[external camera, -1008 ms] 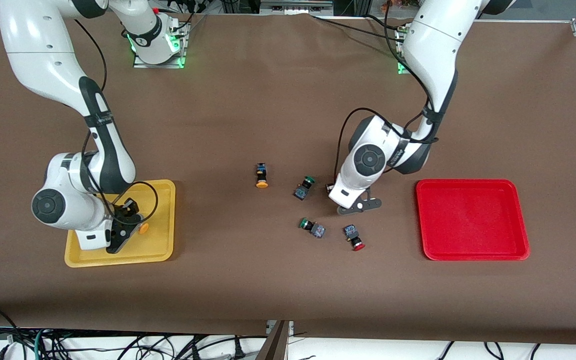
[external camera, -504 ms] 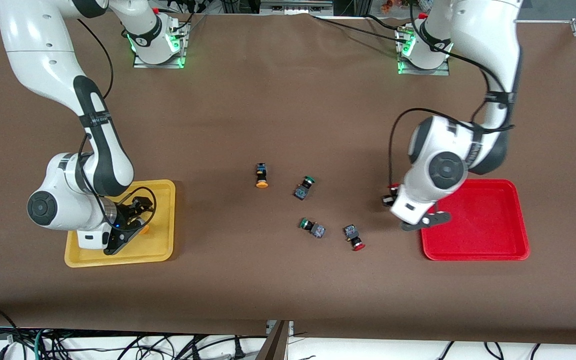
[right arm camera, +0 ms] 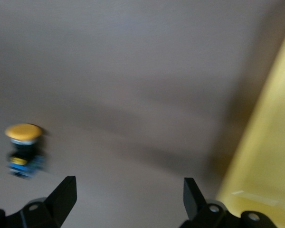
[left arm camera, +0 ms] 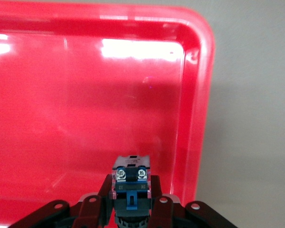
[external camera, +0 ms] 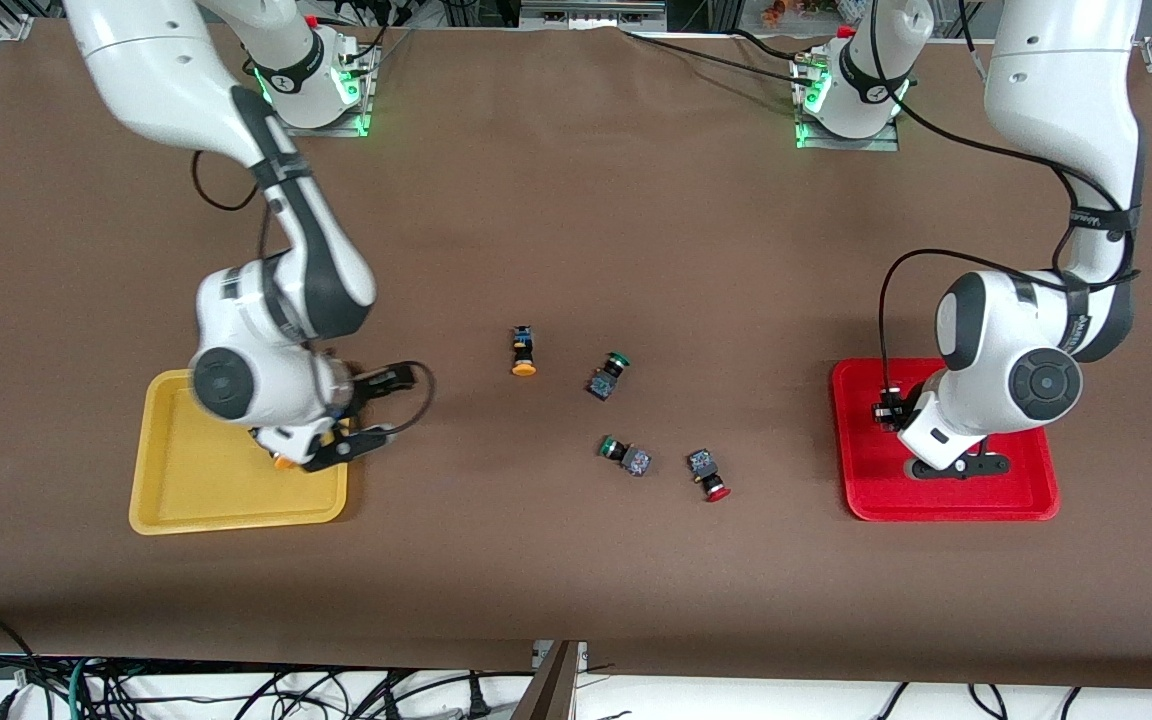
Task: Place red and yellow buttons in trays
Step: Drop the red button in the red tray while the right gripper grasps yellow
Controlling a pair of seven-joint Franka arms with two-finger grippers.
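Front camera: high, facing the robots, whole table (external camera: 576,200). Left wrist: you look close down into the red tray (left arm camera: 85,95), shared with front (external camera: 1026,490). Right wrist: yellow tray (right arm camera: 270,156) edge.

The right gripper (right arm camera: 126,192), fingers spread wide and empty, hangs over brown table (right arm camera: 133,71). A blurred, seemingly yellow-capped button (right arm camera: 23,148) lies on its side at nine o'clock; the yellow tray (right arm camera: 266,142) edges in at three o'clock.

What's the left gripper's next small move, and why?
Probably lower a little and open. The left gripper is shut on a button and already hangs over the red tray, so only the release seems left. The right gripper, open, is leaving the yellow tray.
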